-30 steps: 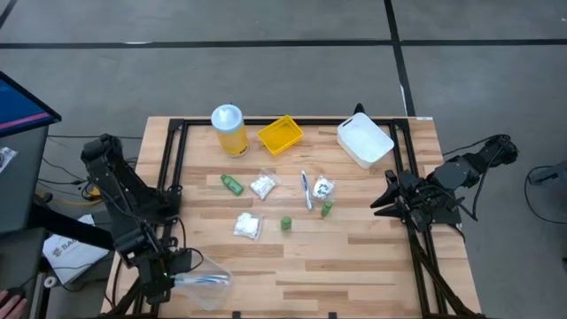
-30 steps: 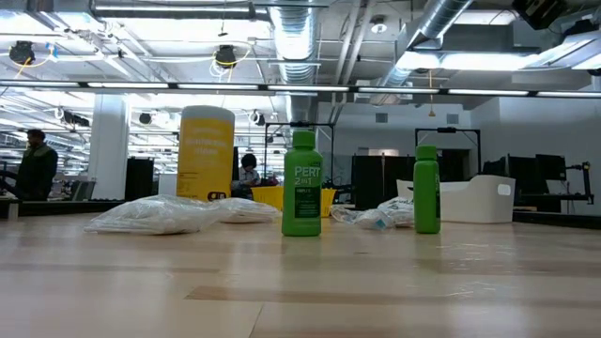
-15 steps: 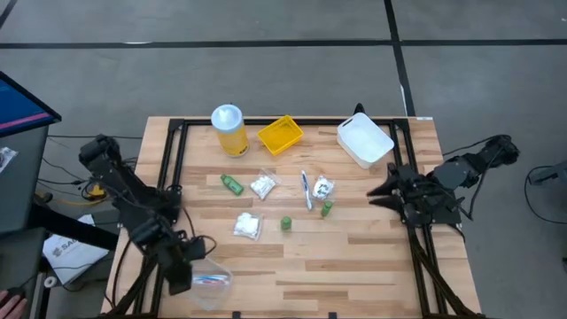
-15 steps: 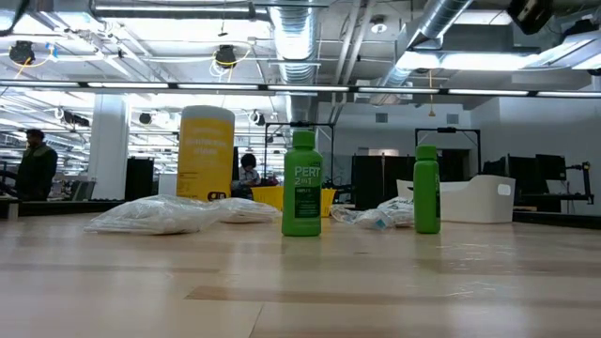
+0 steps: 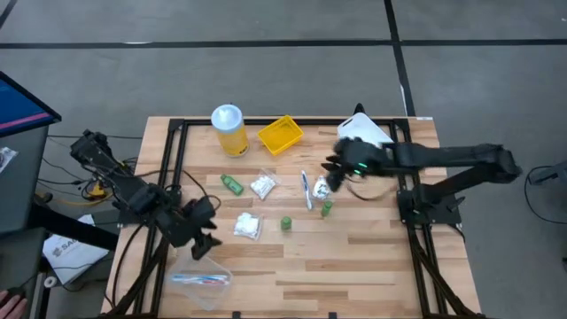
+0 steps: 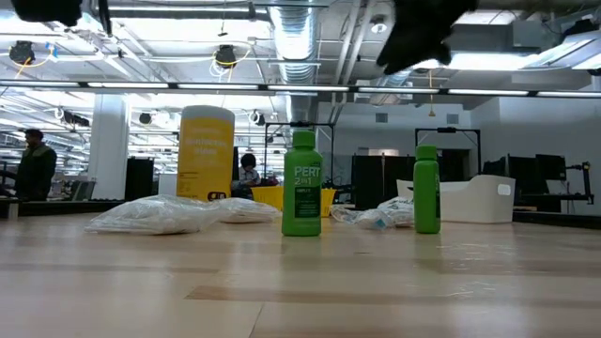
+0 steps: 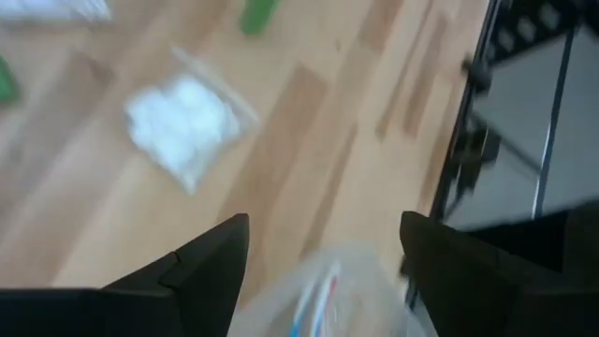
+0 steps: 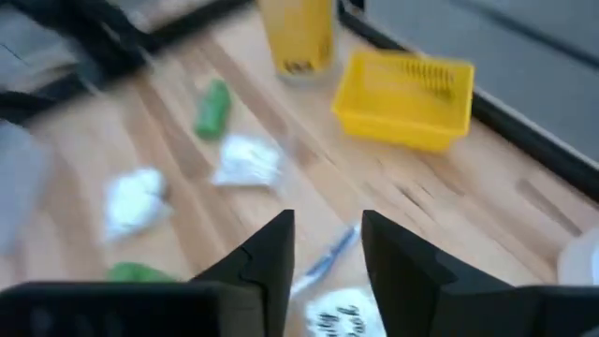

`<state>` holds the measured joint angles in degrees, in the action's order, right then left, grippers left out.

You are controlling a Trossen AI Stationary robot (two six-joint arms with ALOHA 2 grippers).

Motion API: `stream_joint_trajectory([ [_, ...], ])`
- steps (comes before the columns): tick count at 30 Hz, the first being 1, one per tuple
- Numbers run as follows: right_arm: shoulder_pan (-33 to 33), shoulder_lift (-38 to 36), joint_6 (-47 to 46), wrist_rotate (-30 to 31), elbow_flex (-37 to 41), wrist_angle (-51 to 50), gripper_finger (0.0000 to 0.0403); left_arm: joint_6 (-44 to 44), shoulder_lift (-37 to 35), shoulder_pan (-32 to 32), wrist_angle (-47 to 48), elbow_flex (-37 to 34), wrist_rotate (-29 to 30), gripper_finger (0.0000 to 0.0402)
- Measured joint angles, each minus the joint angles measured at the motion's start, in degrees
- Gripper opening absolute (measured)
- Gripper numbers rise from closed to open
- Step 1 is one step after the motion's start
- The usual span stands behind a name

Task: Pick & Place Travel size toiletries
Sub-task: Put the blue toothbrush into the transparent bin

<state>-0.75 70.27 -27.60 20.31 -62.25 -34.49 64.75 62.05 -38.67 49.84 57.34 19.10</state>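
High view: the right gripper reaches in from the right edge to just right of centre, hovering over a clear packet, with a toothbrush and a green bottle close by. The left gripper sits lower left, between a white packet and a clear bin of toothbrushes at the bottom edge. More toiletries lie mid-frame: a lying green bottle, another packet and an upright bottle.

Low view: two green bottles stand at centre and centre right, packets flat at left. They look top-heavy, so a descent is best kept vertical and clear of them.

Left wrist view: the fingers are spread wide and empty, the white packet in the upper left, the bin at bottom centre.

Right wrist view: the fingers stand slightly parted, holding nothing, above a packet at the bottom edge, with the toothbrush alongside. A good grasp probably centres on the packet's bulk, away from the brush.
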Motion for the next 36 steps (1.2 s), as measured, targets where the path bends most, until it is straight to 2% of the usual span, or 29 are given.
stream_joint_trajectory([
  [2, -3.5, 6.0, 1.0, -4.0, -3.5, -3.5, 0.0146, 0.0, -1.2, 0.2, 0.0, 0.0, 2.7, 0.0273],
  [7, -9.8, 19.7, 2.0, -13.6, -10.5, -4.2, 0.0222, 0.2, -3.1, 0.2, -0.2, 0.0, 8.1, 0.0273],
  [11, -12.5, 29.8, 1.7, -16.9, -14.6, -5.0, 0.0254, 0.2, -3.2, 0.2, -0.2, 0.0, 9.1, 0.0273],
  [16, -13.8, 39.4, 2.1, -17.5, -19.1, -8.3, 0.0249, 0.2, -3.1, 0.2, -0.2, 0.0, 9.4, 0.0273],
  [21, -15.3, 45.1, 3.2, -17.5, -21.6, -11.0, 0.0234, 0.2, -3.1, 0.2, -0.2, 0.0, 10.0, 0.0273],
  [27, -16.2, 47.8, 4.2, -17.6, -21.7, -11.1, 0.0225, 0.2, -3.1, 0.2, -0.2, 0.0, 12.0, 0.0273],
  [29, -16.2, 49.1, 4.2, -19.2, -22.0, -9.0, 0.0224, 0.1, -3.1, 0.2, -0.3, 0.0, 12.0, 0.0273],
  [31, -16.2, 49.5, 4.2, -21.0, -21.7, -11.3, 0.0223, 0.1, -3.1, 0.2, -0.3, 0.0, 12.1, 0.0273],
  [36, -16.1, 50.6, 4.2, -21.3, -22.0, -10.3, 0.0220, 0.0, -3.1, 0.2, -0.4, 0.0, 12.7, 0.0273],
])
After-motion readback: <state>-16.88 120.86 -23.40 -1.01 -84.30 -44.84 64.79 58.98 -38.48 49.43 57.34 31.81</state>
